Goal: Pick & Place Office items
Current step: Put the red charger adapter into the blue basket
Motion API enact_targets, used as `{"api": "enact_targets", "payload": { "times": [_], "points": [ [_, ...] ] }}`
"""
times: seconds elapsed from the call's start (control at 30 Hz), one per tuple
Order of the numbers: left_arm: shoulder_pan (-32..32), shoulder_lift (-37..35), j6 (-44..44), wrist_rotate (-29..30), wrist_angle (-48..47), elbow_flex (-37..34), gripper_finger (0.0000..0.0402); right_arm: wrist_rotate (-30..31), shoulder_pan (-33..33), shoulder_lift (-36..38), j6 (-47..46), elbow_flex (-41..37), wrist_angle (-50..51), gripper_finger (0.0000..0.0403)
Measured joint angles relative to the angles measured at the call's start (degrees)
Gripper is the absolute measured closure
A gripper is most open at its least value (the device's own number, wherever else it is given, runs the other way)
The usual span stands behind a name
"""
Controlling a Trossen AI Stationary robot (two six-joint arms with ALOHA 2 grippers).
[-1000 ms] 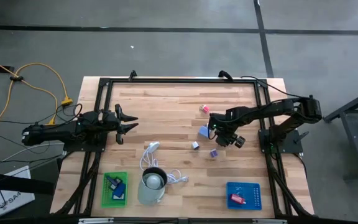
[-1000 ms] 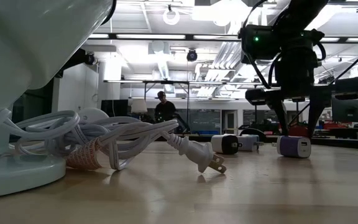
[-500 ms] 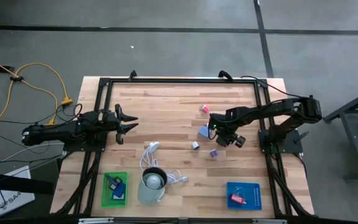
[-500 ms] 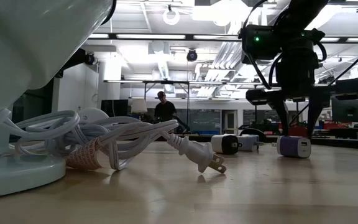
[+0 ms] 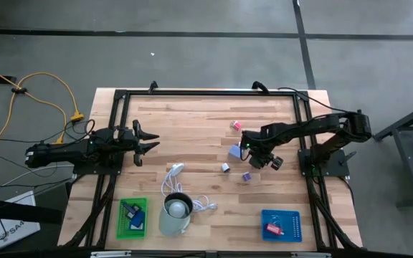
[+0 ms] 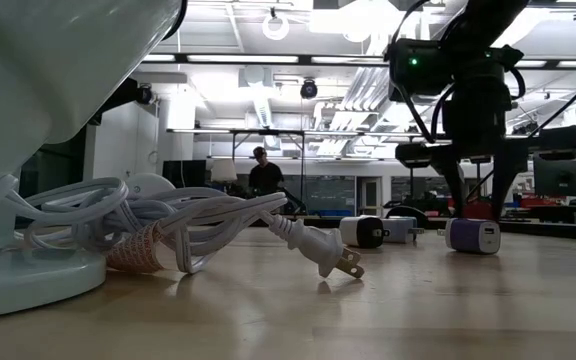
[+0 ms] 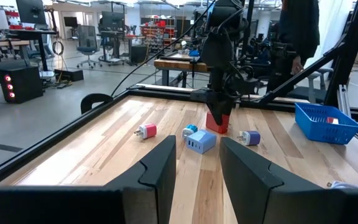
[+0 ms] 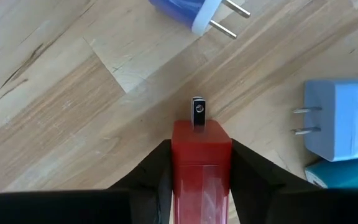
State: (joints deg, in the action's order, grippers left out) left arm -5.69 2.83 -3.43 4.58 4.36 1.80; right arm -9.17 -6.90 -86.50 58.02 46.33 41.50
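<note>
Office items are mostly loose mid-table, but the small red blocky plug adapter [image 8: 201, 163] is now pinched between the right gripper [image 8: 199, 163] fingers, near the table's middle. Grab step looks done, so next it probably needs a clean lift toward the blue mesh tray [image 5: 281, 224]. Left gripper [image 5: 148, 142] idles half-spread at the table's left edge.

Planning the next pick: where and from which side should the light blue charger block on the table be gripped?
Come straight down and close on the light blue charger block across its plain sides, behind the prongs. It lies flat with prongs pointing sideways, and a cyan piece sits close beside it, so a level approach looks crowded.
</note>
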Motion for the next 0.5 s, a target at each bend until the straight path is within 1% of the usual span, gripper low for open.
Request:
{"api": "enact_targets", "payload": {
  "times": [0.17,0.27,0.37,0.5],
  "points": [
    [-0.02,0.0,0.0,0.0,0.02,0.0,0.0281,0.76,0.95,1.39,-3.47,0.52,0.61,0.0292],
    [0.0,0.0,-0.02,0.0,0.02,0.0,0.0281,3.16,3.01,2.68,-6.63,2.29,2.37,0.0287],
    [-0.01,0.0,-0.02,0.0,0.01,0.0,0.0281,4.76,5.54,4.1,-11.21,4.74,5.11,0.029],
    [0.0,0.0,-0.02,0.0,0.0,-0.01,0.0281,4.24,9.81,5.61,-20.68,8.79,8.46,0.0292]
  ]
}}
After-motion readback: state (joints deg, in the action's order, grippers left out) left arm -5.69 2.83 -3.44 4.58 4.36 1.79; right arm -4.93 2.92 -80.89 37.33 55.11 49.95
